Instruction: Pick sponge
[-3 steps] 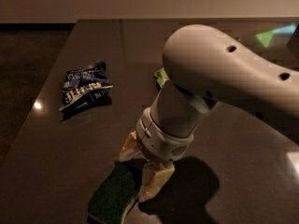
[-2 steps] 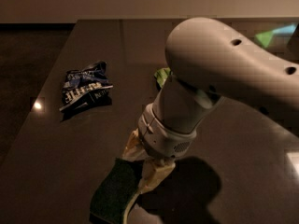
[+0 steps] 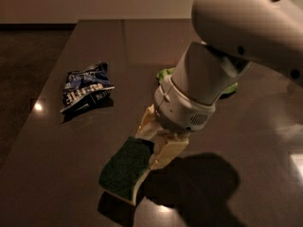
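Note:
The sponge (image 3: 124,168), dark green on top with a pale foam layer below, hangs tilted just above the dark table (image 3: 57,174), with its shadow beneath it. My gripper (image 3: 154,144) reaches down from the large white arm (image 3: 246,27) and is shut on the sponge's right end. One cream finger (image 3: 146,125) is behind the sponge and the other is in front of it. The rest of the sponge sticks out to the lower left of the gripper.
A crumpled dark blue snack bag (image 3: 86,87) lies on the table to the left. A light green snack bag (image 3: 165,74) lies behind the arm, mostly hidden by it. The table's left edge runs close beside the blue bag.
The arm has risen and shifted to the right. The sponge has come up off the table with the gripper, and its shadow now shows below it. The bags have not moved.

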Controlling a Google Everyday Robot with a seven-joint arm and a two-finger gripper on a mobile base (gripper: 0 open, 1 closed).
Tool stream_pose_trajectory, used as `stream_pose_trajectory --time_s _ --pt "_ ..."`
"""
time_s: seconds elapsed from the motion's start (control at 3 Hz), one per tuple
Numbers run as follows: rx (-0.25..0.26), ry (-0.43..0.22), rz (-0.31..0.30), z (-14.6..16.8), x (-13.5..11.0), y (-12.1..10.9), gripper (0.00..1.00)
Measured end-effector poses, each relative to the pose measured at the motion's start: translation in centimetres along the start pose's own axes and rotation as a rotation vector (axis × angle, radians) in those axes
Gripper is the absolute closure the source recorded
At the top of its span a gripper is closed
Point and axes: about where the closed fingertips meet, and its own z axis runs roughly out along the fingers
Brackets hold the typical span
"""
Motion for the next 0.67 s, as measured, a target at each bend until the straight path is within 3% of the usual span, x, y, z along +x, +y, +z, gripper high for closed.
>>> stream_pose_trajectory --time_s 0.33,0.67 --pt "0.019 -0.016 0.051 -3.5 0.7 -1.5 1.00" --pt "0.054 -0.055 0.081 -9.2 0.4 -2.9 1.00"
